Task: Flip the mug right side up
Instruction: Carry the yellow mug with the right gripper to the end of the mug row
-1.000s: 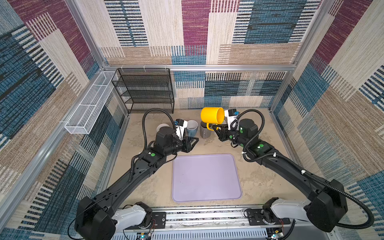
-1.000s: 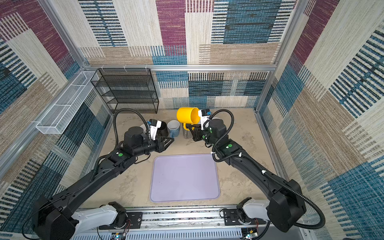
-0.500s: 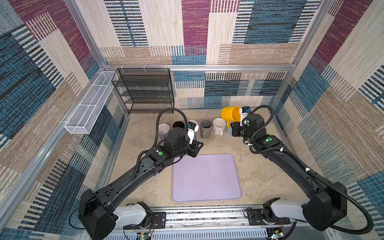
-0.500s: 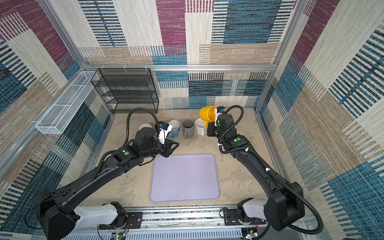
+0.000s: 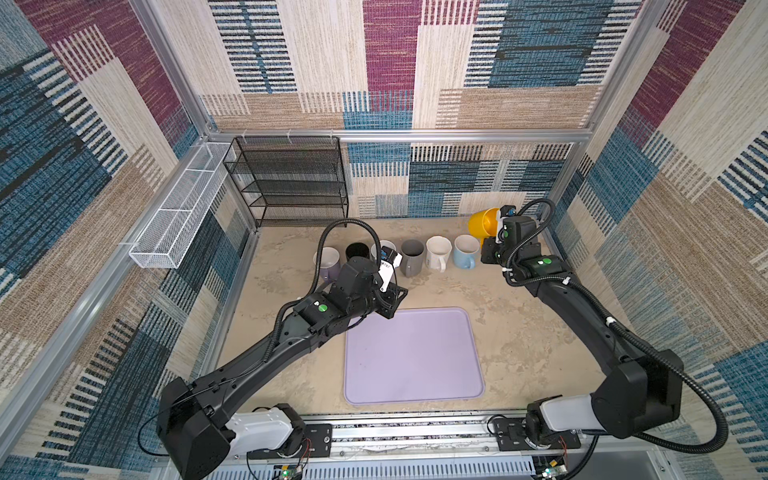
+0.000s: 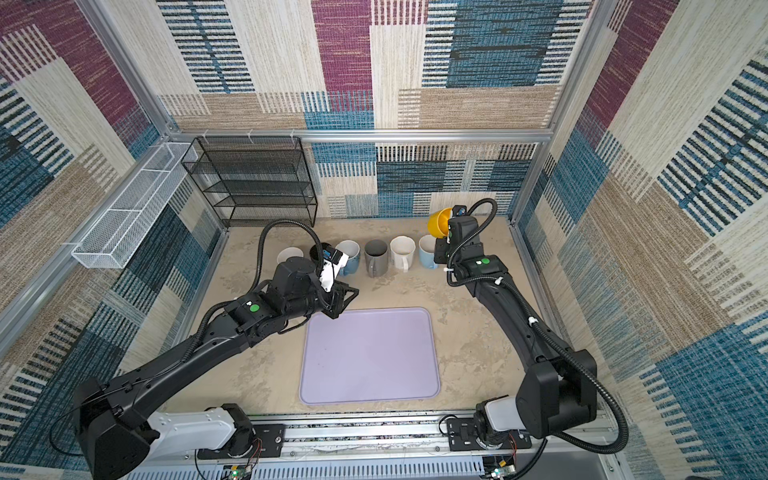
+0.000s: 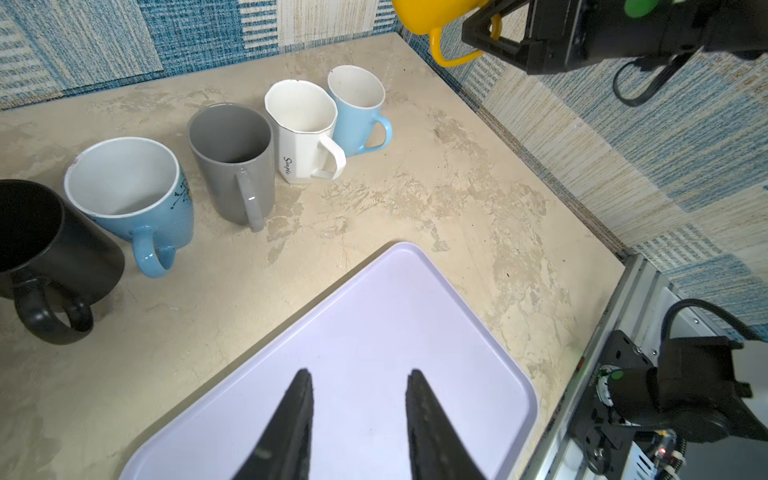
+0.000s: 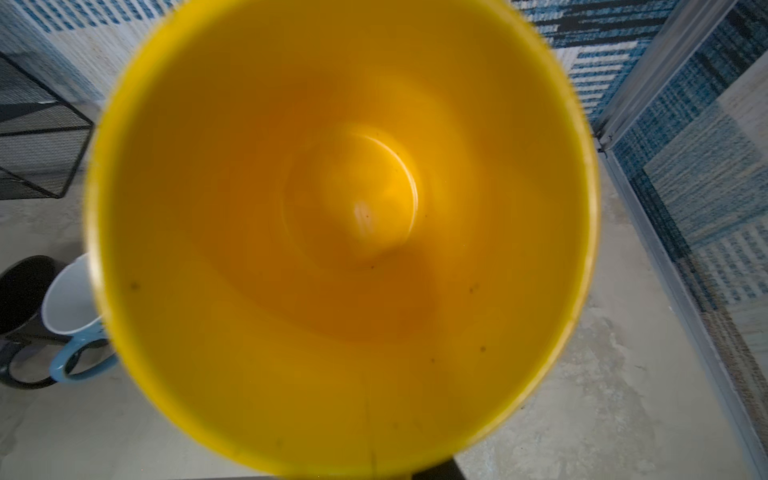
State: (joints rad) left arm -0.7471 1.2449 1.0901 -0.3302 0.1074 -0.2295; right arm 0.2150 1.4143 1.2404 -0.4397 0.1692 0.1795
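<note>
The yellow mug (image 5: 482,224) (image 6: 439,222) hangs tilted in the air at the back right corner, past the end of the mug row. My right gripper (image 7: 484,35) is shut on its handle. The mug's yellow inside (image 8: 340,232) fills the right wrist view, mouth toward the camera, and hides the fingers there. My left gripper (image 7: 359,374) (image 5: 395,297) is open with nothing between its fingers (image 7: 301,399). It hovers over the back left corner of the lavender tray (image 5: 415,365).
Several upright mugs stand in a row at the back: black (image 7: 45,245), blue (image 7: 137,195), grey (image 7: 232,162), white (image 7: 301,129), light blue (image 7: 357,108). A black wire rack (image 5: 291,183) and a white wire basket (image 5: 178,212) are at the back left.
My right arm has carried the yellow mug from the middle of the row to the back right corner. My left arm has moved only a little.
</note>
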